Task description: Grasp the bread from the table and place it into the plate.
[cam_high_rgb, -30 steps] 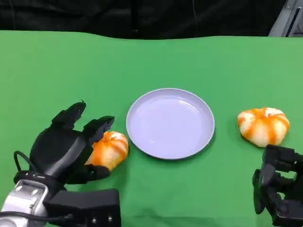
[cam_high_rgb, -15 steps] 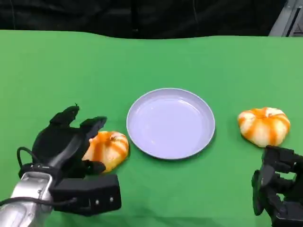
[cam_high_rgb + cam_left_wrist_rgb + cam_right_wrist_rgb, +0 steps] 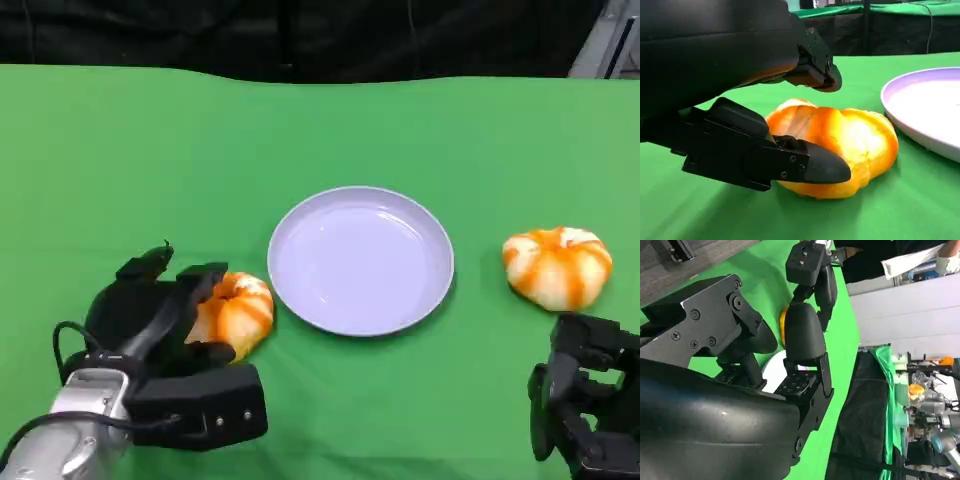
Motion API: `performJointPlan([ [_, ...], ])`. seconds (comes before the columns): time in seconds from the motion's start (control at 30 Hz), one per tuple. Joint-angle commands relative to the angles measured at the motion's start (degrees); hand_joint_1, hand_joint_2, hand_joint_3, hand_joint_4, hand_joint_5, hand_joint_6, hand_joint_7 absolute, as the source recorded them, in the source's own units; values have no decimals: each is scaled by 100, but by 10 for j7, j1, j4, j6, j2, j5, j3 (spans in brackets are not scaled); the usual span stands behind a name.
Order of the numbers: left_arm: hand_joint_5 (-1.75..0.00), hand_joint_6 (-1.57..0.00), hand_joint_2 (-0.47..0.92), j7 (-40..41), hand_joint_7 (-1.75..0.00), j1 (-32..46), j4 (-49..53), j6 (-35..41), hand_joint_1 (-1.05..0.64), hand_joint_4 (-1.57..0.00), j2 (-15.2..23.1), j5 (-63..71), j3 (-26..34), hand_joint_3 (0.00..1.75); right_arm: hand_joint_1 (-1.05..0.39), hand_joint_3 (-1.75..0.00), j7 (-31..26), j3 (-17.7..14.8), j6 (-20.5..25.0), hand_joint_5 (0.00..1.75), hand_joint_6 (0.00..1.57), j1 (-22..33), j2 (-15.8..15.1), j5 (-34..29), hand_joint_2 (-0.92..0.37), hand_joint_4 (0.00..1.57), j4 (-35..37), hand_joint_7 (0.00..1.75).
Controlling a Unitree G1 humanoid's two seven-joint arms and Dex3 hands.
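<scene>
An orange-and-white bread roll (image 3: 240, 312) lies on the green table just left of the lilac plate (image 3: 360, 262). My left hand (image 3: 150, 312) is cupped around its left side. In the left wrist view the thumb (image 3: 805, 166) lies against the roll (image 3: 850, 142) low down, while the upper fingers (image 3: 815, 75) hover just above it with a small gap. The roll rests on the cloth, and the plate (image 3: 925, 105) holds nothing. A second roll (image 3: 557, 267) sits right of the plate. My right hand (image 3: 585, 410) rests in front of it near the table's front edge, fingers curled, holding nothing.
The green table (image 3: 320, 130) stretches back to a black curtain. In the right wrist view, my right hand (image 3: 765, 340) is seen against the green cloth, with shelves and clutter beyond the table.
My left hand has slid forward and lowered its fingers over the left roll, closing in around it. The right hand and both rolls have stayed put.
</scene>
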Motion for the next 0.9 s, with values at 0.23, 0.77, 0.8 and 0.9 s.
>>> performJointPlan([
  [0.23,-2,-43,92,7,-1,-5,22,17,-79,-19,-4,-11,-31,21,6,-130,-2,1,-2,175,79,3,-1,1,-51,90,-13,157],
  [0.77,-1,-44,92,17,-1,2,23,11,-79,-21,7,-22,-44,24,6,-127,2,1,-4,175,78,0,-2,1,-53,89,-8,157],
  [0.8,-1,-44,92,15,-1,3,20,12,-79,-21,9,-22,-44,24,6,-127,2,1,-4,175,78,0,-2,2,-53,89,-7,157],
  [0.9,-2,-45,92,12,-1,3,19,15,-78,-22,13,-21,-44,23,5,-126,1,1,-2,174,79,-1,-2,0,-54,89,-7,156],
])
